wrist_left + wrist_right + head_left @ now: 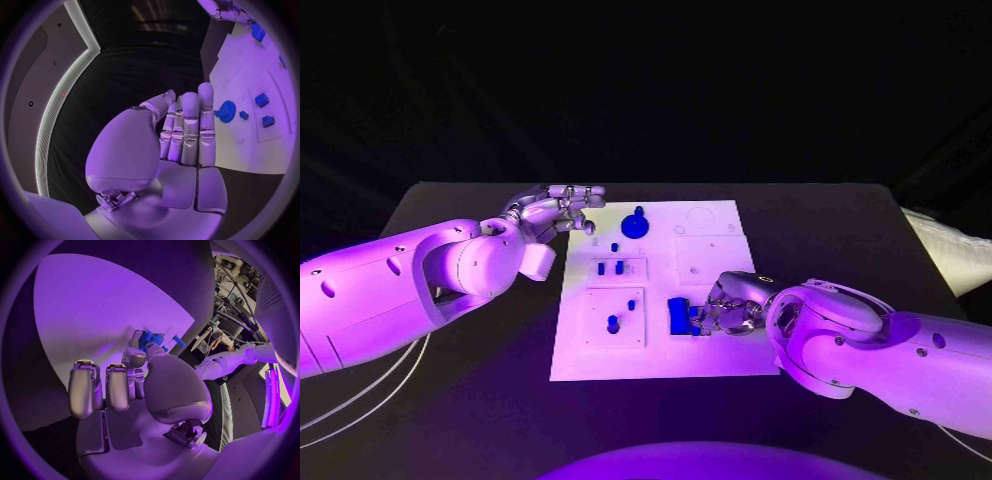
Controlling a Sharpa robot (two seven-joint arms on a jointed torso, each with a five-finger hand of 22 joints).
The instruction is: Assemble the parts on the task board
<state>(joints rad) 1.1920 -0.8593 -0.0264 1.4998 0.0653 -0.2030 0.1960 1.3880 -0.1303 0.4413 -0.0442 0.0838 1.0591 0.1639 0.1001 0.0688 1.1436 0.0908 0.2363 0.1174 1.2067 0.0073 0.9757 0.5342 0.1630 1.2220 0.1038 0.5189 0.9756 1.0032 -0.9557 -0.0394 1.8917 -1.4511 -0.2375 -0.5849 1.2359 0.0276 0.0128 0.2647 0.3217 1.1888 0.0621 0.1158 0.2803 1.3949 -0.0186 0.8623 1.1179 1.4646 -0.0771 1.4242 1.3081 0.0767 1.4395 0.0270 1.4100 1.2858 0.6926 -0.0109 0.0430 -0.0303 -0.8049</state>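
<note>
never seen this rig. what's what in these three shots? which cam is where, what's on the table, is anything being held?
It is a two-armed robot with silver many-fingered hands at a black table. The square picture comes from a camera on the robot's head, looking down. The two round pictures come from fisheye cameras at each wrist, behind that arm's own hand.

In the middle of the table lies the white task board, with small blue parts on it, among them a round blue gear near the far edge.

The right hand is above the board, with its fingertips over a blue part; it appears to hold nothing. The left hand hangs by the board's far left corner, fingers close together, holding nothing.
</note>
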